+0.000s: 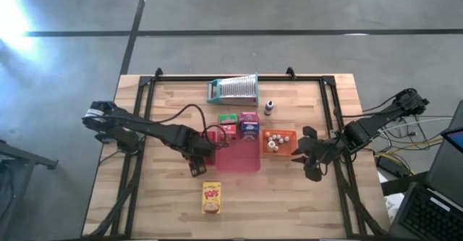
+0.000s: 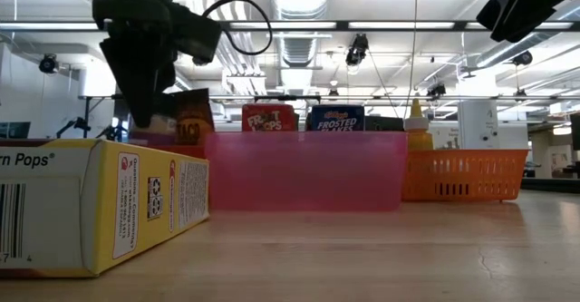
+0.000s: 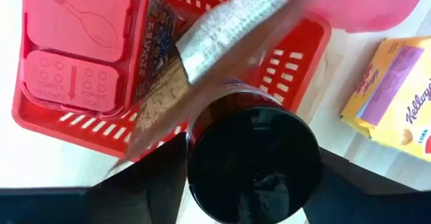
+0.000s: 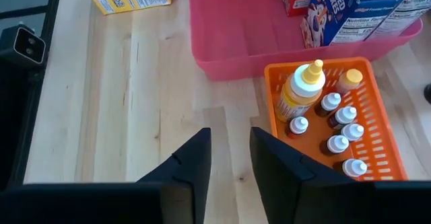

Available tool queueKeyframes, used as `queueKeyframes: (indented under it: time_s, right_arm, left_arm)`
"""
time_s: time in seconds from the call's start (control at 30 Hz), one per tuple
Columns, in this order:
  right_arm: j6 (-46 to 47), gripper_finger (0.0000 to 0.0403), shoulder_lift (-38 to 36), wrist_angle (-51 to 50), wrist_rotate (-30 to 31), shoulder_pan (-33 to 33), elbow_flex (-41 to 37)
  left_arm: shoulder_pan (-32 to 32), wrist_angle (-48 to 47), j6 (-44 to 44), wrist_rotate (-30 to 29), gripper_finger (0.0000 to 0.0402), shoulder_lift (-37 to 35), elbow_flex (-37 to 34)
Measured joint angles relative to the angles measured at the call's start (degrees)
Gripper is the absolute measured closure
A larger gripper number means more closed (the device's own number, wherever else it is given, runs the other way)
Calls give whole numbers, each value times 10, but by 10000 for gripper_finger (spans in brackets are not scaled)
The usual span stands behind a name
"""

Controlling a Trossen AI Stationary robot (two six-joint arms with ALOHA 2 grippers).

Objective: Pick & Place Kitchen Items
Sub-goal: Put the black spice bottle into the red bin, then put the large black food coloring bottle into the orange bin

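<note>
Left claw point(image 3: 252, 163) is clamped on a dark-lidded jar point(image 3: 252, 158) just above the red basket point(image 3: 60, 120); right claw point(image 4: 229, 163), fingers apart, hovers beside the orange basket point(image 4: 384, 126).

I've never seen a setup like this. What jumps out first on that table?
The bright pink bin at the table's centre, with cereal boxes standing at its far side. The left gripper hangs at the bin's left edge, holding a dark-lidded jar over a red basket. A yellow Corn Pops box lies alone near the front.
</note>
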Motion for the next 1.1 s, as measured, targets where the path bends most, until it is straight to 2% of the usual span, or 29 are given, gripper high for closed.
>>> queueKeyframes:
  time_s: [0.3,0.5,0.67,0.87,1.1]
  right_arm:
    - [-1,340,0,0,0,0,0]
    - [-1,357,0,3,0,0,0]
    - [-1,364,0,3,0,0,0]
    - [-1,358,0,4,0,0,0]
    - [-5,334,0,4,0,0,0]
  left_arm:
    - [0,2,-12,16,119,0,1]
    - [2,-3,-12,46,116,-2,1]
    - [8,-4,-22,44,110,-28,2]
    - [19,-6,-35,42,92,-64,2]
    - [23,-41,-55,34,90,-130,2]
